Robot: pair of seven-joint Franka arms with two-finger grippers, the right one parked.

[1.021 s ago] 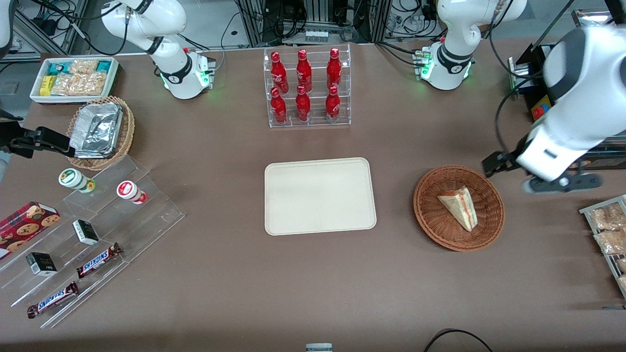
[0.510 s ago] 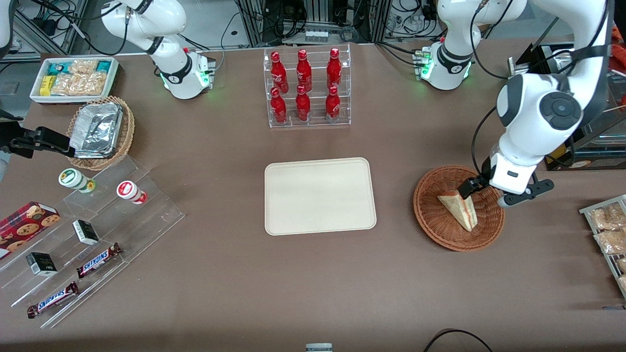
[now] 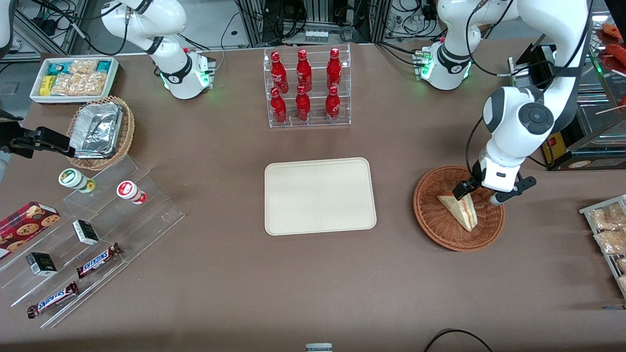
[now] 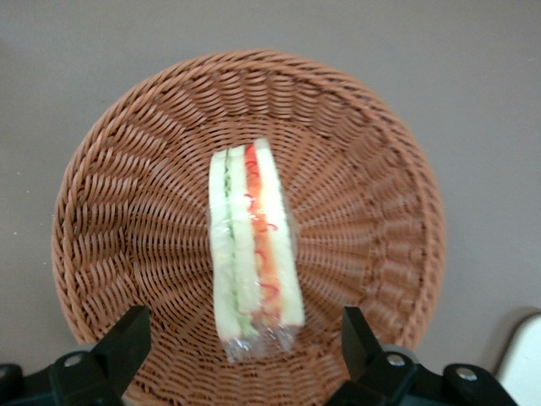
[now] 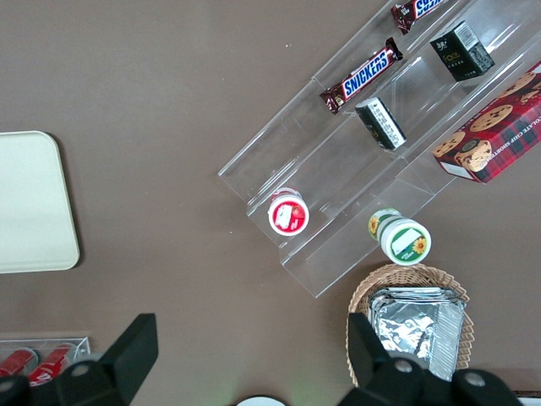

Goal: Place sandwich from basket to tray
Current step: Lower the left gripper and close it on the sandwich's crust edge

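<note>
Spread wide, the left gripper (image 4: 241,355) hangs just above the basket (image 3: 430,215), one finger (image 4: 125,342) to each side of the sandwich's broad end. Lying on edge in the basket, filling upward, is the sandwich (image 4: 252,254). Beside the basket, toward the parked arm's end, sits the tray (image 3: 320,195).

Even overhead light, soft faint shadows, mild glare on foil trays (image 3: 96,128), wrist views sharp

White glossy arm (image 3: 518,122) — grey round joint caps, black cables, green-lit base — ends in black gripper (image 4: 245,355).
</note>
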